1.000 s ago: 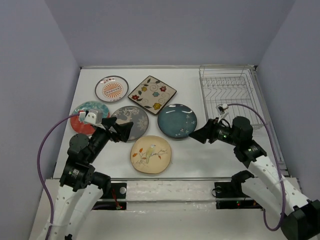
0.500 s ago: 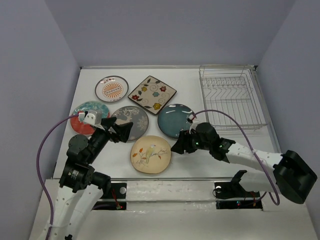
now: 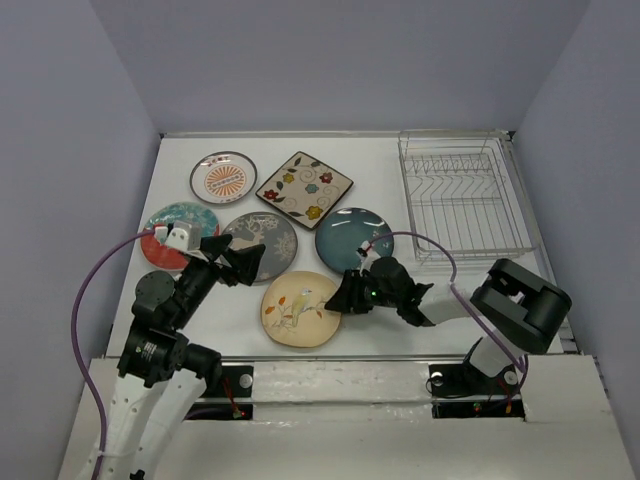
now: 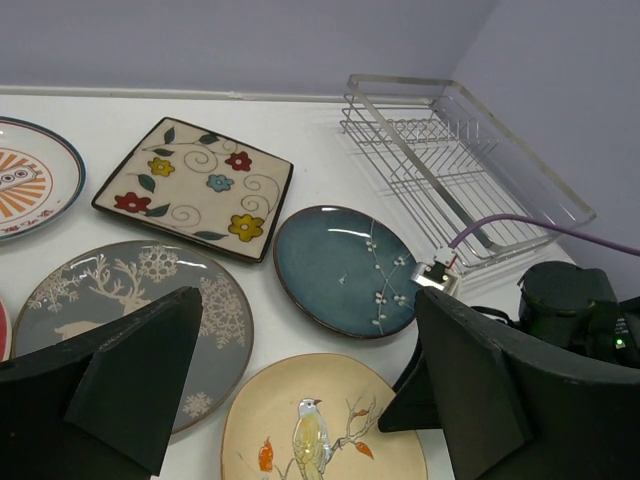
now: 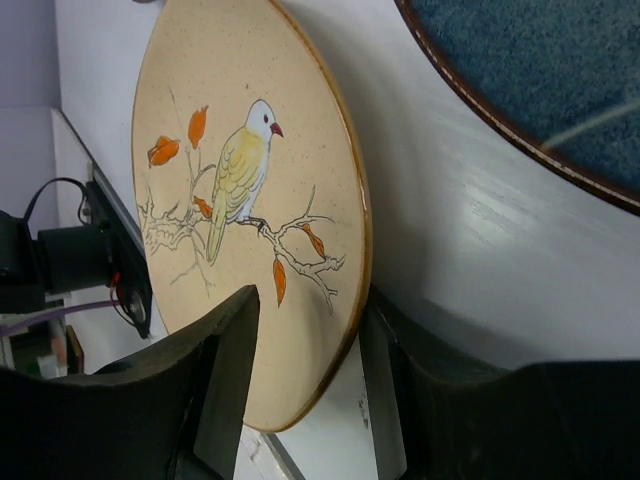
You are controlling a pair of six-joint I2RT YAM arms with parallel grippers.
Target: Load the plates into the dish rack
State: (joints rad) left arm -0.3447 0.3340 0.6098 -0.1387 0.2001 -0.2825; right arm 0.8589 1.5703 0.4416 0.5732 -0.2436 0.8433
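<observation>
Plates are lying flat across the white table (image 3: 232, 322), none yet in the rack, and the step in hand looks like the pickup of one of them. At far left the teal-and-red plate (image 3: 172, 222) is sitting partly under the left arm, with the orange-sunburst plate (image 3: 223, 177) beyond it. The left gripper (image 3: 242, 260) is hanging with its claw spread wide, holding nothing, over the near edge of the grey reindeer-and-snowflake plate (image 3: 265, 232). The square floral plate (image 3: 304, 189) is lying farther back. Near centre, the right gripper (image 3: 336, 299) is reaching low, its fingers (image 5: 225, 370) straddling the right rim of the cream bird plate (image 3: 295, 310); whether they are pinching it cannot be told. The dark teal-blue plate (image 3: 354, 241) is resting just beyond. The dish rack (image 3: 462, 190) is standing at far right, well apart. The next move is likely calling for a firm clench on the rim, a lift, a tilt upright and a carry right to a slot between the prongs.
</observation>
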